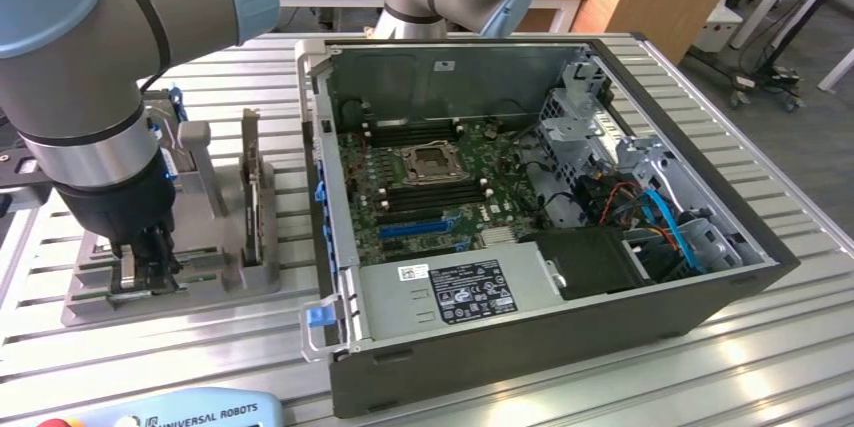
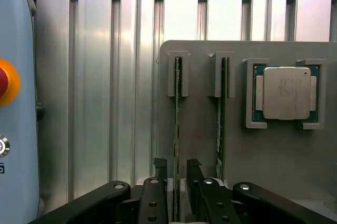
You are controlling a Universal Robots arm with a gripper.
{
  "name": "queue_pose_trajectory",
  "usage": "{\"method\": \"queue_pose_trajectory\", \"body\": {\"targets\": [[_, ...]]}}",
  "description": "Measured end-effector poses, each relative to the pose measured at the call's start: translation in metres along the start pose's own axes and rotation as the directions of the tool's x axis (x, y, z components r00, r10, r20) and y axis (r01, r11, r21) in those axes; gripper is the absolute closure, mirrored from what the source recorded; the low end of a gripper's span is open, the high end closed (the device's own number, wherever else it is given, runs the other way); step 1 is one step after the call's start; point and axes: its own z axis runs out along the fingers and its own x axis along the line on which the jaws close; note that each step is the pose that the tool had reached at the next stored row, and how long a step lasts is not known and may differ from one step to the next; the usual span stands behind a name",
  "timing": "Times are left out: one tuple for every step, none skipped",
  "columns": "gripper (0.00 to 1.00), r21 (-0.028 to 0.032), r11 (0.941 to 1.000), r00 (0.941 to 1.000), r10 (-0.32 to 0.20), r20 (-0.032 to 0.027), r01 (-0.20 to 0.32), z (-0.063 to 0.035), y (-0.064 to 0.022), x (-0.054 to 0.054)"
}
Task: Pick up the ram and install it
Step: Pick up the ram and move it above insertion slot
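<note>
Black two-fingered gripper [image 2: 177, 165] hangs low over the flat grey plastic holder [image 2: 274, 150], its fingers parted and astride the long, thin green ram stick [image 2: 178, 108], which stands on edge in its slot. A sliver of gap seems to show on each side, so nothing is grasped. A second, matching green stick [image 2: 223, 108] stands just beside it, and the square silver processor chip [image 2: 287, 92] lies beyond that. The holder rests on the ribbed aluminium table [image 2: 95, 77] at the exterior view's left, near the open black computer case [image 1: 534, 347] with its green motherboard [image 1: 427, 192] exposed.
</note>
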Motion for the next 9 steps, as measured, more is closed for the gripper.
{"method": "queue_pose_trajectory", "body": {"targets": [[0.71,0.0000,1.0000,1.0000,0.000,0.0000,0.000,0.0000,0.0000,0.0000],[0.71,0.0000,1.0000,1.0000,0.000,-0.0001,0.000,0.0000,0.0000,0.0000],[0.71,0.0000,1.0000,1.0000,0.000,0.0000,0.000,0.0000,0.0000,0.0000],[0.71,0.0000,1.0000,1.0000,0.000,0.0000,0.000,0.0000,0.0000,0.0000],[0.71,0.0000,1.0000,1.0000,0.000,0.0000,0.000,0.0003,0.0000,0.0000],[0.71,0.0001,1.0000,1.0000,0.000,0.0001,0.000,0.0006,0.0000,0.0000],[0.71,0.0001,1.0000,1.0000,-0.002,0.0000,0.002,0.0009,0.0000,0.0000],[0.71,0.0002,1.0000,1.0000,-0.005,-0.0002,0.005,0.0012,0.0000,0.0000],[0.71,0.0003,1.0000,1.0000,-0.008,-0.0002,0.008,0.0015,0.0000,0.0000]]}}
